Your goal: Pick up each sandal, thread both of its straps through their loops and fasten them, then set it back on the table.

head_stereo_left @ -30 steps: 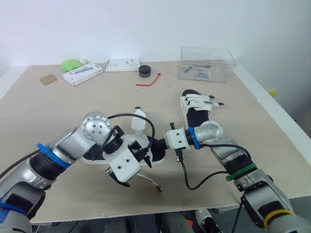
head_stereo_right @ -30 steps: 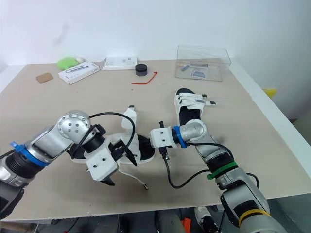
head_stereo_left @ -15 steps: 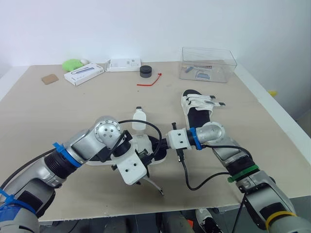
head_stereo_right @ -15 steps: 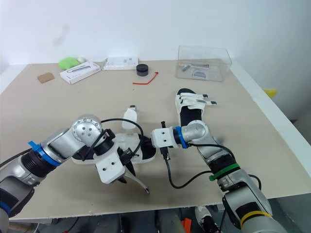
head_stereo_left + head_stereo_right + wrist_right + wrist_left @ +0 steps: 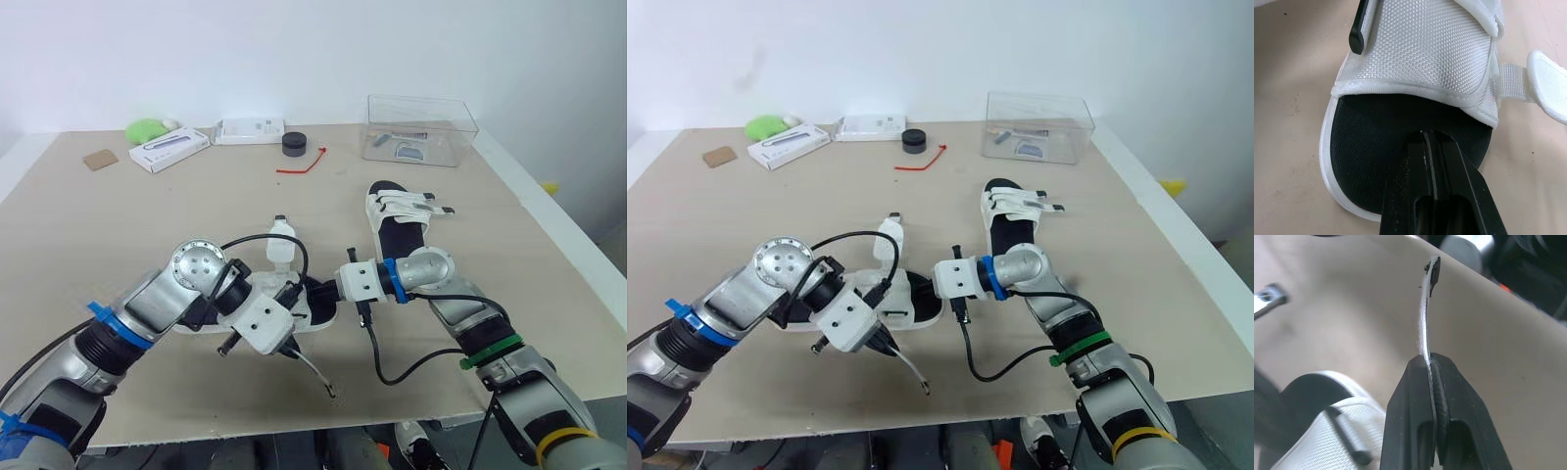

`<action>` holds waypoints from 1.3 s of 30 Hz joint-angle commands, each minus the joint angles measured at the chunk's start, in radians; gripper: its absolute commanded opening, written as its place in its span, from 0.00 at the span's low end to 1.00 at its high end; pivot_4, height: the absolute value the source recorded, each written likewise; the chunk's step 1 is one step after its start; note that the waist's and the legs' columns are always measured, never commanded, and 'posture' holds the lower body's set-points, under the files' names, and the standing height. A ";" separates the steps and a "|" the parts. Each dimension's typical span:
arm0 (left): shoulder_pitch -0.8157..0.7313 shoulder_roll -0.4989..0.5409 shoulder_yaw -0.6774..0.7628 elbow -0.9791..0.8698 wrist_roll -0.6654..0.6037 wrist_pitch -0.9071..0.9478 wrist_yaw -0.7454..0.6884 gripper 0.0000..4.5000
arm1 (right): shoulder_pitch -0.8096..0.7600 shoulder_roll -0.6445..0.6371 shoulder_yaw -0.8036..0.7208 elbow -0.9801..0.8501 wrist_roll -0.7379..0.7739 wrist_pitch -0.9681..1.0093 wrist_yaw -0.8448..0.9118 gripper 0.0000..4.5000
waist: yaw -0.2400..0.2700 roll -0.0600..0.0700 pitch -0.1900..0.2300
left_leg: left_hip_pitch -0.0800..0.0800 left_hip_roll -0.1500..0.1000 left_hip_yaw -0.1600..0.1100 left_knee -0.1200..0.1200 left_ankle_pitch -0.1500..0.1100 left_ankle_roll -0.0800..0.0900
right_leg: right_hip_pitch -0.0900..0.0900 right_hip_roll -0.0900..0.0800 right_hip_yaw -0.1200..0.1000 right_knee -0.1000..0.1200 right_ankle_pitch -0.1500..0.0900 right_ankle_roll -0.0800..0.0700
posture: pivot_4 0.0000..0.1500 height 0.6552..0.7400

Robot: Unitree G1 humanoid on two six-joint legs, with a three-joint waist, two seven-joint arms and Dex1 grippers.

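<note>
**A:** Status on the strap?

**B:** My left gripper (image 5: 1428, 363) is clamped flat on the strap (image 5: 1423, 318). Its free end runs out past the fingertips, thin and floppy. The sandal (image 5: 1415, 49) lies on the table (image 5: 147, 215), right under my right gripper (image 5: 1425, 139), whose fingers are closed together on the black insole.

**A:** Handling?

**B:** Light, soft webbing, I'd judge, so it'll buckle if pushed. I'd take hold nearer the tip to steer it for threading.

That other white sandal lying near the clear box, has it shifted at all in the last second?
No. The far sandal lies where it was, at the same gap from the clear box behind it and pointing the same way.
</note>
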 commanded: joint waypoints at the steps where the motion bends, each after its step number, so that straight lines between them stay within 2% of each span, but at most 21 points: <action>1: 0.037 -0.024 0.170 -0.060 -0.125 0.148 0.146 0.02 | 0.032 -0.029 0.029 0.044 -0.071 0.036 0.008 0.00 | 0.000 0.000 0.000 | 0.000 0.000 0.000 0.000 0.000 0.000 | 0.000 0.000 0.000 0.000 0.000 0.000 | 1.00 1.00; 7: 0.136 -0.059 0.369 -0.157 -0.332 0.433 0.359 0.02 | 0.041 -0.033 0.028 0.031 -0.067 0.042 0.013 0.00 | 0.000 0.000 0.000 | 0.000 0.001 0.000 0.000 0.000 0.000 | 0.000 -0.001 0.000 0.000 0.000 0.001 | 1.00 1.00; 12: 0.237 -0.147 0.541 -0.208 -0.525 0.648 0.601 0.02 | 0.037 -0.029 0.031 0.041 -0.072 0.036 0.012 0.00 | 0.000 -0.001 0.001 | 0.000 0.001 -0.001 0.000 0.000 0.000 | 0.000 -0.002 -0.001 0.000 0.000 0.004 | 1.00 1.00; 18: 0.353 -0.226 0.669 -0.211 -0.661 0.759 0.794 0.02 | 0.024 -0.020 0.036 0.055 -0.074 0.027 0.014 0.00 | 0.000 -0.003 0.001 | 0.000 0.001 -0.001 0.000 0.000 0.000 | 0.000 -0.003 -0.001 0.000 0.003 0.008 | 1.00 1.00; 25: 0.448 -0.268 0.657 -0.182 -0.658 0.738 0.847 0.02 | 0.015 -0.015 0.041 0.063 -0.074 0.021 0.016 0.00 | 0.000 -0.004 0.001 | 0.001 0.000 0.000 0.000 0.000 0.000 | 0.000 -0.003 0.000 0.000 0.000 0.003 | 1.00 1.00; 30: 0.442 -0.292 0.664 -0.135 -0.700 0.756 0.847 0.02 | 0.016 -0.016 0.040 0.060 -0.073 0.020 0.017 0.00 | 0.000 -0.004 0.000 | 0.001 0.000 0.000 0.000 0.000 0.000 | 0.001 -0.003 0.000 0.000 0.000 0.003 | 1.00 1.00; 35: 0.404 -0.309 0.686 -0.125 -0.825 0.816 0.852 0.02 | 0.025 -0.022 0.037 0.048 -0.070 0.027 0.016 0.00 | 0.000 -0.004 0.000 | 0.001 0.000 0.000 0.000 0.000 0.000 | 0.001 -0.003 0.000 0.000 0.000 0.003 | 1.00 1.00; 39: 0.388 -0.311 0.684 -0.086 -0.846 0.831 0.857 0.02 | 0.033 -0.026 0.035 0.038 -0.070 0.030 0.015 0.00 | 0.000 -0.004 0.000 | 0.001 -0.001 0.000 0.000 0.000 -0.001 | 0.001 -0.003 0.000 0.000 0.000 0.003 | 1.00 1.00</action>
